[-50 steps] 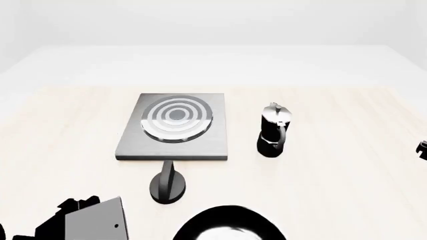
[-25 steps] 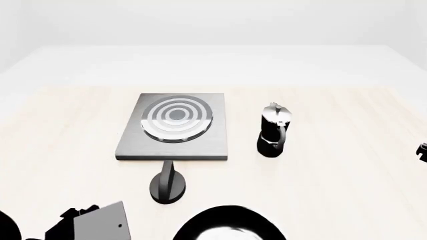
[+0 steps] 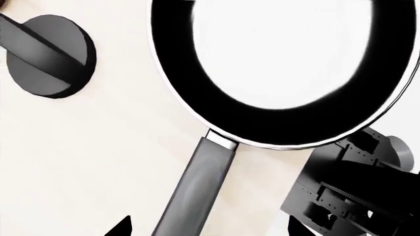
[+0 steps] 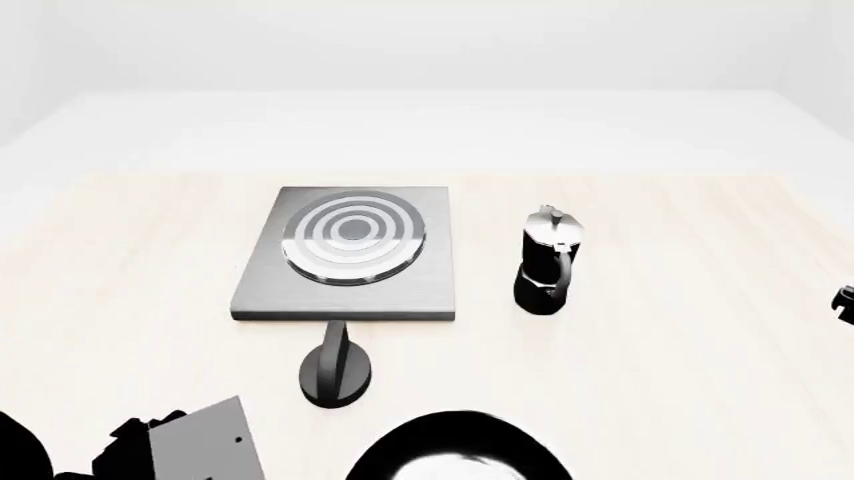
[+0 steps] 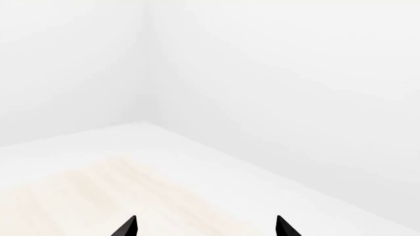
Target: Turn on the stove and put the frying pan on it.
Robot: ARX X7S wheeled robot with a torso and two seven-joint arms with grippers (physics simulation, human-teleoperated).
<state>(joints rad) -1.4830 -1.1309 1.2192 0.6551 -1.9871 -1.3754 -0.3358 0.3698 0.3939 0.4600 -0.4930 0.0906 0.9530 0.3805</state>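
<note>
One moka pot (image 4: 547,262) just beside stove (image 4: 350,255), knob (image 4: 335,367) between stove and frying pan (image 4: 458,452).

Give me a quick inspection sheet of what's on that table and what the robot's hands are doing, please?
Surface: pale wood table.
Stove: flat grey slab, ring burner bare; black knob lies apart, in front of it.
Frying pan: on the table at the near edge, handle free, ungripped.
Clutter: moka pot upright, right of the stove.
Grippers: left gripper open above the pan handle; right gripper open, facing the wall.
Cables: nothing seen.
Surroundings: plain white walls.
</note>
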